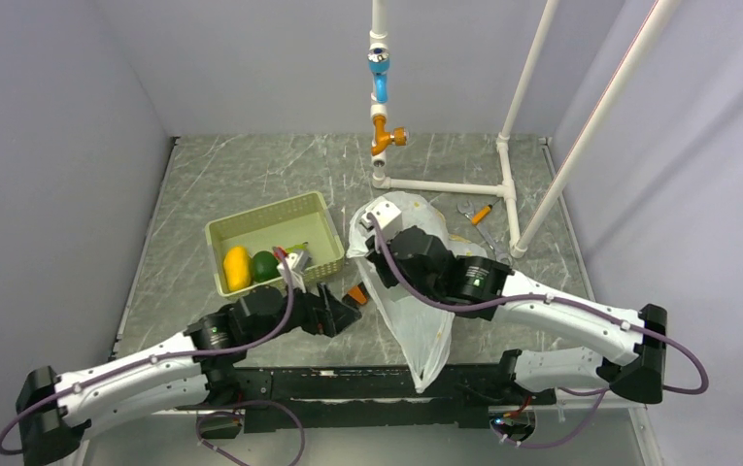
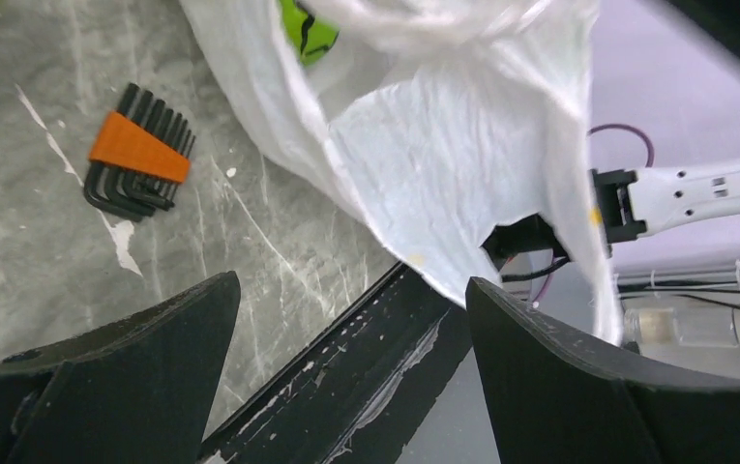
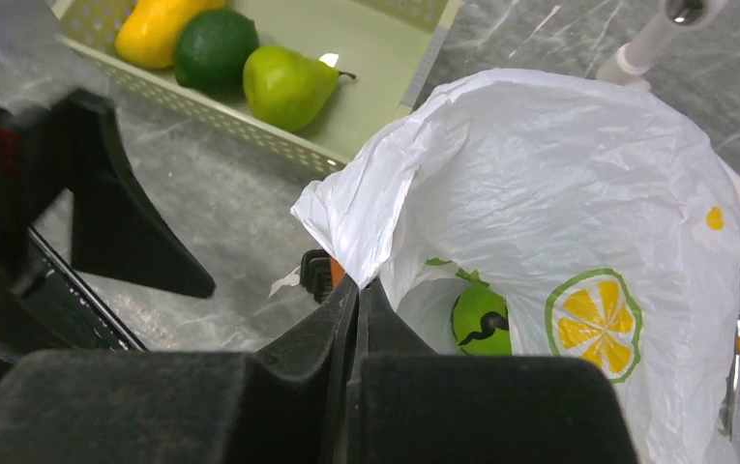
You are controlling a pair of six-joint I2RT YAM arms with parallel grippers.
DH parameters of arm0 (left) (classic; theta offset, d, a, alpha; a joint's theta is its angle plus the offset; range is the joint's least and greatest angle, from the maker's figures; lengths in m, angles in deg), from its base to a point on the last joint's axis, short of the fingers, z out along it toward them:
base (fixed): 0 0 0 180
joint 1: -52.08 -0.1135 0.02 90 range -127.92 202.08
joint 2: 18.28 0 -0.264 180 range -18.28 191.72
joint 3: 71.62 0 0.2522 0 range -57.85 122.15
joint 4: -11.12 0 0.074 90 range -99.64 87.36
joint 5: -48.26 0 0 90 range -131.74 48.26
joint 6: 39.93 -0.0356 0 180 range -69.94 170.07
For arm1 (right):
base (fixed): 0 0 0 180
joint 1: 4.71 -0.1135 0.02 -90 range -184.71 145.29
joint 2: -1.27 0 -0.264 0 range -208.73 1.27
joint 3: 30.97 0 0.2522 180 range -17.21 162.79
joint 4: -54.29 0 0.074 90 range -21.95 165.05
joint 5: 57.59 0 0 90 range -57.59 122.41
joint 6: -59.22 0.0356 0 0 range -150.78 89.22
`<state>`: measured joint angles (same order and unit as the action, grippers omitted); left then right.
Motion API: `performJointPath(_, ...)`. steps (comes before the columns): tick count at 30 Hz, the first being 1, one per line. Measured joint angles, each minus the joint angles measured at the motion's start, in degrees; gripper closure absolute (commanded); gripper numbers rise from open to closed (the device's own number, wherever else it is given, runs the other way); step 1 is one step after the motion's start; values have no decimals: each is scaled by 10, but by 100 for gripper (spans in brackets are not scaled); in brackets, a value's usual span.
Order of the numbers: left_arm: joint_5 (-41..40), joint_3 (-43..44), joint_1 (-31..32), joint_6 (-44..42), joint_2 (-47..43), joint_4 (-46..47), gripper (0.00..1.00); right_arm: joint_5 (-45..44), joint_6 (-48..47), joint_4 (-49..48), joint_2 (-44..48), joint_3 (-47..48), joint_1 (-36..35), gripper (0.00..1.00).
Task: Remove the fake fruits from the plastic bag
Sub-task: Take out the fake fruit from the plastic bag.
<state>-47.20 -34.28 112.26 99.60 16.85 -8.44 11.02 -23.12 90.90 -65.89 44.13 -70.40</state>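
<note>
The plastic bag (image 1: pixel 412 309) hangs lifted off the table. My right gripper (image 3: pixel 358 286) is shut on a fold of its rim, holding the mouth up. Inside the plastic bag (image 3: pixel 559 184) lies a dark-striped green ball (image 3: pixel 482 319), which also shows through the film in the left wrist view (image 2: pixel 306 27). A yellow mango (image 3: pixel 158 29), a dark green round fruit (image 3: pixel 215 46) and a green pear (image 3: pixel 286 85) lie in the pale green basket (image 1: pixel 311 207). My left gripper (image 2: pixel 351 290) stands open and empty just left of the bag's lower part (image 2: pixel 443 155).
An orange-and-black hex key set (image 2: pixel 138 155) lies on the table between the basket and the bag. A white pipe frame (image 1: pixel 445 184) stands at the back, with a wrench and a small orange tool (image 1: pixel 480 214) beside it. The table's black front edge (image 2: pixel 375 387) runs under my left gripper.
</note>
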Motion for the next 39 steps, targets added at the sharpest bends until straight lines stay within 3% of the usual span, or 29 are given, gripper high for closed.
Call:
performJointPath(5, 41, -26, 0, 1, 97, 117, 14, 23, -1, 8, 18, 10, 18, 100)
performJointPath(17, 92, 70, 12, -58, 304, 284, 42, 65, 18, 13, 18, 10, 50, 100)
performJointPath(22, 79, 101, 19, -94, 377, 321, 47, 71, 30, 14, 16, 11, 68, 100)
performJointPath(27, 5, 120, 30, -121, 435, 342, 54, 68, 35, 43, 11, 15, 90, 100)
performJointPath(30, -41, 142, 30, -130, 471, 349, 48, 65, 35, 52, 9, 17, 99, 100)
performJointPath(34, -91, 163, 31, -135, 513, 351, 32, 66, 34, 58, 10, 17, 104, 100)
performJointPath(39, -121, 192, 31, -139, 553, 344, 19, 64, 34, 74, 12, 17, 111, 100)
